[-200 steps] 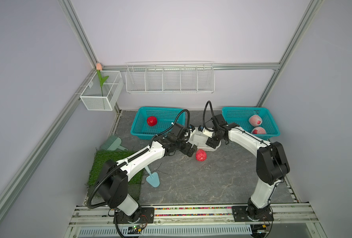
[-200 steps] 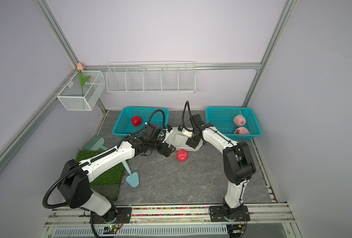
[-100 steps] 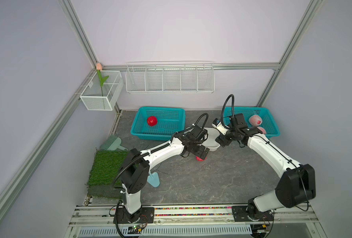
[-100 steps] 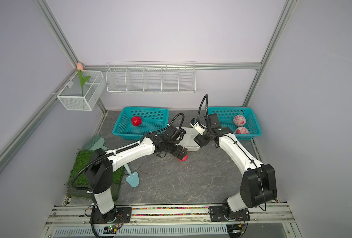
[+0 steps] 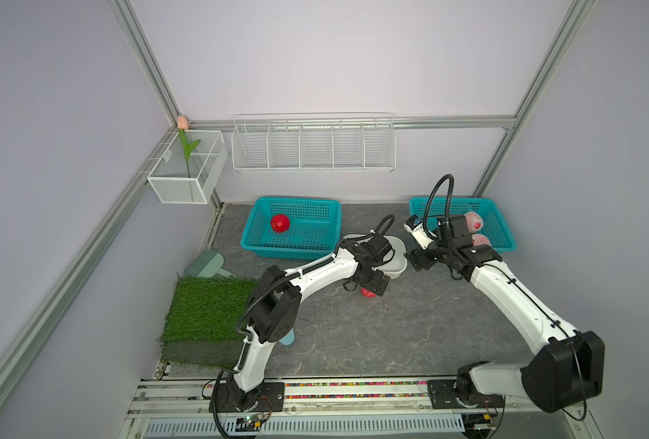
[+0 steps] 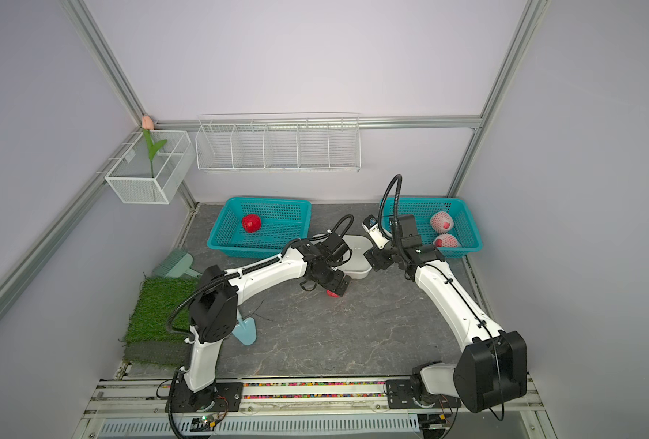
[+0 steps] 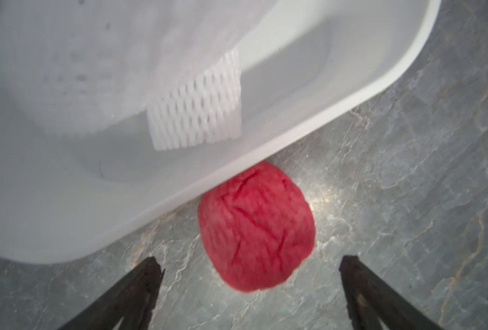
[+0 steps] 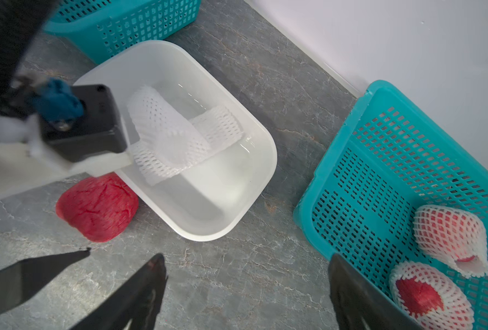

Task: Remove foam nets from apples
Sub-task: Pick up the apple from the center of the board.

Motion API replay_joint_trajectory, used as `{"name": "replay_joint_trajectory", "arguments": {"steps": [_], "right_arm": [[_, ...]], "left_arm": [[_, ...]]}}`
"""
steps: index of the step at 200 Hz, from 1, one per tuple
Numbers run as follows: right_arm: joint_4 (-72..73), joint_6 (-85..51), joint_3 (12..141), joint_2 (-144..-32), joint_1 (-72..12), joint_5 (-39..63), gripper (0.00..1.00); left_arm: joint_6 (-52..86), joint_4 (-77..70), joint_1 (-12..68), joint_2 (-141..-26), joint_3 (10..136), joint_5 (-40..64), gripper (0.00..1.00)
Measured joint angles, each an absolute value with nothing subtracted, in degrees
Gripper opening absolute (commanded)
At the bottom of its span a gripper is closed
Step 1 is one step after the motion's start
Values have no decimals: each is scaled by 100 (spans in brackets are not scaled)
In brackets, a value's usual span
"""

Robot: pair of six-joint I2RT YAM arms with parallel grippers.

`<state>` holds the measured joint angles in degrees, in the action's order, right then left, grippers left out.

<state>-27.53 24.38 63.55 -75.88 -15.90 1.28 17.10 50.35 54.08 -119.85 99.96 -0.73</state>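
A bare red apple (image 7: 255,228) lies on the table against the white tub (image 8: 265,137). My left gripper (image 7: 248,263) is open, its fingers straddling the apple's near end without touching it; in both top views it covers most of that apple (image 5: 368,293) (image 6: 332,293). Two loose foam nets (image 8: 162,134) (image 8: 217,128) lie in the tub. My right gripper (image 8: 247,258) is open and empty over the table between the tub and the right teal basket (image 8: 351,160). That basket holds two netted apples (image 8: 448,231) (image 8: 428,294). A deep red apple (image 5: 280,223) sits in the left teal basket (image 5: 326,213).
A green turf mat (image 5: 209,308), a green dustpan (image 5: 207,264) and a blue scoop (image 6: 245,332) lie at the left. A wire rack (image 5: 313,142) and a wire box with a tulip (image 5: 188,167) hang on the walls.
My left gripper has moved from beside the tub down over the bare apple. My right gripper has drawn back from the tub toward the right basket. The apple has stayed put.
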Motion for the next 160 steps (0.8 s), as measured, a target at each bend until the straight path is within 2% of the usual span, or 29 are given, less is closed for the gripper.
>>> {"name": "replay_joint_trajectory", "arguments": {"steps": [44,110,160], "right_arm": [[-2639,2440,6169,-7330,-1463,104,89],[-2329,2440,5907,-7008,-1352,115,89],[-2287,2440,5843,-7006,-1347,139,89]], "left_arm": [[1809,5378,5450,-12501,10346,-174,95],[1900,5712,5441,-12864,10809,-259,81],[1896,5686,5439,-12842,10768,-248,65]]}}
